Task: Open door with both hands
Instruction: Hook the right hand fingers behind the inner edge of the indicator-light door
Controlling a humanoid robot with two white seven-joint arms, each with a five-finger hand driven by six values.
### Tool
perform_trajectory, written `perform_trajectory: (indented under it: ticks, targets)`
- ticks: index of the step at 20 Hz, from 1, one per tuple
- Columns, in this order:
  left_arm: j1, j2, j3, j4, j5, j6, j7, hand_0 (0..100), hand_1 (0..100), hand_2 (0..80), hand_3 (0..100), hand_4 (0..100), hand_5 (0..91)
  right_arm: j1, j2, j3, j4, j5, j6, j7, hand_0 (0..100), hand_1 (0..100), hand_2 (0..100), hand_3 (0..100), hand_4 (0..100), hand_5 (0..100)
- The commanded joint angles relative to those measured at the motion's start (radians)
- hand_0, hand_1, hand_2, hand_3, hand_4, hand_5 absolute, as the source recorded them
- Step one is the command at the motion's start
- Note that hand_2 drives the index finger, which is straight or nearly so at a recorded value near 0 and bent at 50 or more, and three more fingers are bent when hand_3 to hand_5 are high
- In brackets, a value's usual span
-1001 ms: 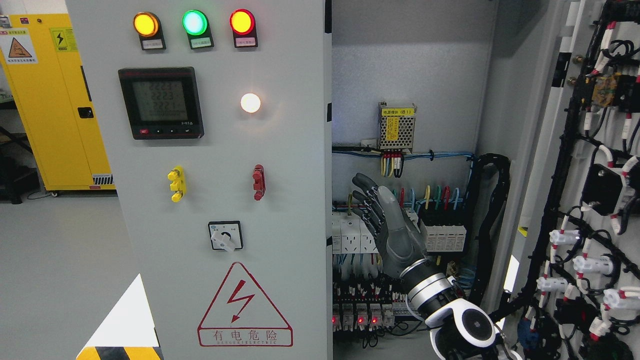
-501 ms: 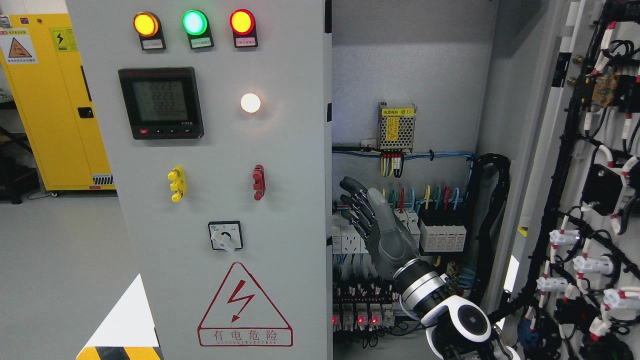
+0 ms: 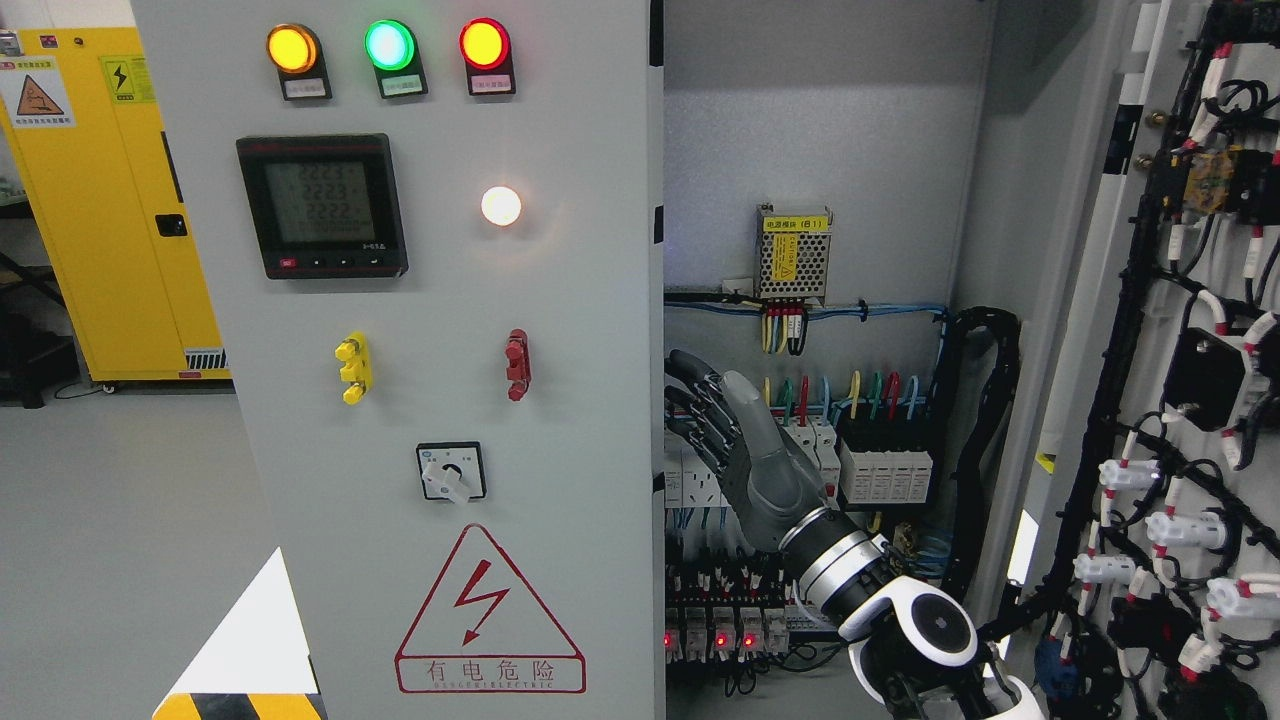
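Observation:
A grey cabinet door (image 3: 450,300) fills the left and middle of the head view, carrying three lamps, a meter, a rotary switch and a red warning triangle. Its right edge (image 3: 655,400) runs top to bottom. My right hand (image 3: 725,430) rises from the lower right, fingers spread and holding nothing. Its fingertips (image 3: 680,365) sit just right of that edge, in front of the open cabinet interior. A second door (image 3: 1180,350) hangs wide open on the right, its inner face covered with wiring. My left arm does not show.
Behind the hand are breakers (image 3: 880,470), coloured wires and a small power supply (image 3: 794,252) on the back panel. A black cable bundle (image 3: 985,440) hangs at the interior's right. A yellow cabinet (image 3: 110,200) stands at the far left on grey floor.
My right hand has moved left, from the middle of the opening to the left door's right edge. The doors have not moved.

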Motion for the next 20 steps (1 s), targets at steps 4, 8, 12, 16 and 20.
perform_trajectory:
  ticks: [4,8,12,16,20]
  targets:
    - [0.001,-0.001,0.0,-0.001,-0.001,0.0,0.0,36,16,0.0,0,0,0.0,-0.022,0.02,-0.013,0.048,-0.016,0.018,0.024,21,6,0,0,0,0]
    - [-0.001,0.0,0.0,0.001,-0.001,0.0,-0.002,36,16,0.0,0,0,0.0,-0.037,0.02,-0.014,0.066,-0.051,0.03,0.024,21,6,0,0,0,0]
    - [0.001,0.0,0.0,0.001,-0.001,0.0,-0.002,36,16,0.0,0,0,0.0,-0.04,0.02,-0.014,0.065,-0.053,0.031,0.041,21,6,0,0,0,0]
    - [0.001,0.0,0.0,0.001,-0.001,0.0,-0.002,36,16,0.0,0,0,0.0,-0.04,0.02,-0.016,0.066,-0.054,0.031,0.046,21,6,0,0,0,0]
    - [0.001,-0.001,0.001,-0.001,-0.001,0.0,-0.002,36,16,0.0,0,0,0.0,-0.048,0.018,-0.014,0.068,-0.09,0.031,0.046,22,6,0,0,0,0]
